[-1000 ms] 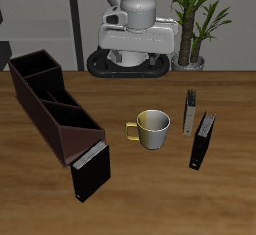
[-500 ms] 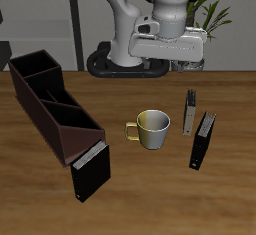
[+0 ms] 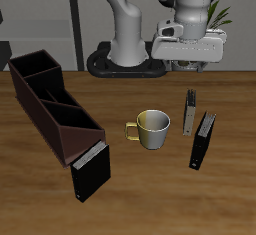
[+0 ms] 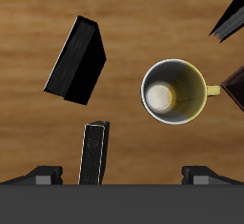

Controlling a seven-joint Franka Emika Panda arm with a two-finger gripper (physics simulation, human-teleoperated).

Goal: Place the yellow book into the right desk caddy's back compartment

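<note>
The yellow book [image 3: 189,111] stands upright on the counter [image 3: 140,189], far from the front edge, between the mug [image 3: 151,128] and a black book [image 3: 203,142]. The gripper [image 3: 189,67] hangs above it, fingers apart and empty. Risk: the close neighbours may be struck during descent. The right desk caddy [image 3: 52,104] lies well apart; its back compartment [image 3: 34,67] is narrow, so a tilted book may catch the wall.

Wooden table [image 3: 130,194], potted plant [image 3: 200,19] behind
</note>
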